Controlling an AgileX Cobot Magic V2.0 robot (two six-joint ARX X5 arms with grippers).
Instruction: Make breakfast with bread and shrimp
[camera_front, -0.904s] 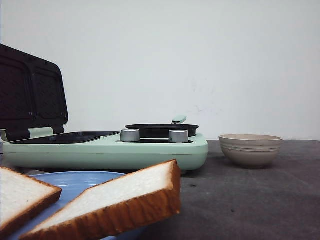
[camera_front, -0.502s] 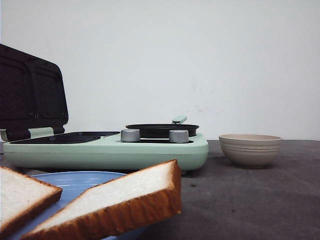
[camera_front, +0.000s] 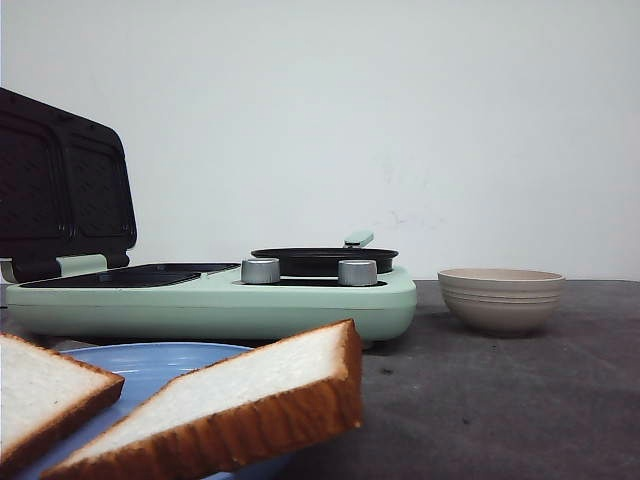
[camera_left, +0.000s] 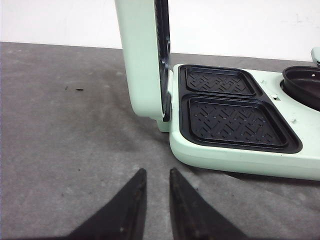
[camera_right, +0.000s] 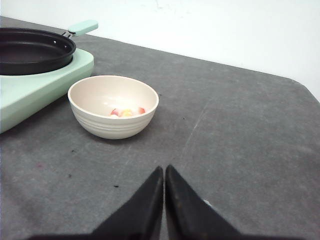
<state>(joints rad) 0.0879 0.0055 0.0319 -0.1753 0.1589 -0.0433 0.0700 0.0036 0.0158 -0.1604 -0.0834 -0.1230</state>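
Observation:
Two slices of bread, side by side, lie on a blue plate (camera_front: 160, 362) at the front left. The shrimp (camera_right: 127, 112), small pinkish-orange pieces, rest inside the beige ribbed bowl (camera_right: 113, 125), a short way ahead of my right gripper (camera_right: 164, 168), which is shut and empty over bare table. My left gripper (camera_left: 157, 172) hangs low over the table just short of the sandwich maker's corner, its jaws slightly open with nothing between them. Neither gripper shows in the front view.
A mint-green breakfast maker (camera_front: 215, 300) stands behind the plate with its lid (camera_front: 60, 185) raised. Its two ribbed black grill wells (camera_left: 235, 117) are bare. A black pan (camera_front: 323, 260) sits on its right half behind two silver knobs (camera_front: 260, 271). The bowl (camera_front: 500, 298) stands to its right.

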